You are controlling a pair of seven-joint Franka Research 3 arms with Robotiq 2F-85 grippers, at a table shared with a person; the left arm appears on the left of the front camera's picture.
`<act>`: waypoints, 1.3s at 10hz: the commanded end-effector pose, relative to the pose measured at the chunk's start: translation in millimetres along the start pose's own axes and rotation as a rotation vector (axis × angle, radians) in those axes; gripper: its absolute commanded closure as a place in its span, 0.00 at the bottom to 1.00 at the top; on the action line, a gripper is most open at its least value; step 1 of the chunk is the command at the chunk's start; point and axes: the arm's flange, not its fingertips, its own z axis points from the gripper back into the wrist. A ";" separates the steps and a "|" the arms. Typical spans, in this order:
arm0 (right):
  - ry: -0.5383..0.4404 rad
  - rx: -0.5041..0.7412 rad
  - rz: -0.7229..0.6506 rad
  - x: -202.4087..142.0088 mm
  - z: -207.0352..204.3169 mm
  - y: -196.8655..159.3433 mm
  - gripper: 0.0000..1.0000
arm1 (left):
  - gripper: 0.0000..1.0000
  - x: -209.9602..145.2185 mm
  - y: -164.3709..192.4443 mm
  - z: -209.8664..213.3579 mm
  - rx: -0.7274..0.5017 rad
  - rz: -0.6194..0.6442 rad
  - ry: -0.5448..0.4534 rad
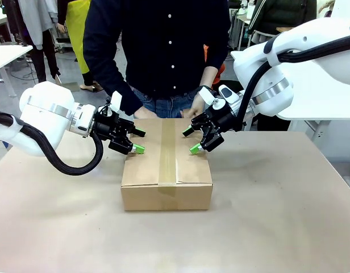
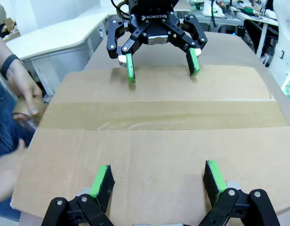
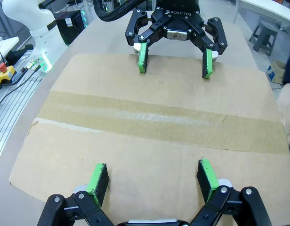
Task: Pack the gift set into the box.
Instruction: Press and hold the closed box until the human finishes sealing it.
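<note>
The box [image 1: 166, 170] is a brown carton standing in the middle of the table, its flaps closed and a tape strip [image 1: 167, 148] running along the top seam. The gift set is hidden. My left gripper [image 1: 138, 141] hovers open over the box's left edge. My right gripper [image 1: 191, 140] hovers open over its right side. The left wrist view looks across the box top [image 2: 159, 150] from my left gripper [image 2: 158, 176] to the right gripper [image 2: 161, 66]. In the right wrist view my right gripper [image 3: 152, 176] faces the left gripper [image 3: 174, 61] over the box [image 3: 149, 146].
A person in a dark shirt stands at the far side, hands [image 1: 195, 108] close to the box's far edge; one hand [image 2: 22, 84] shows beside the box. Brown table surface [image 1: 266, 227] lies open in front and to both sides.
</note>
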 end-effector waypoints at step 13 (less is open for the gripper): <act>-0.528 -0.571 0.028 -43.7 176.1 169.6 0.00 | 0.00 -37.1 -84.9 213.5 0.202 -0.042 -0.674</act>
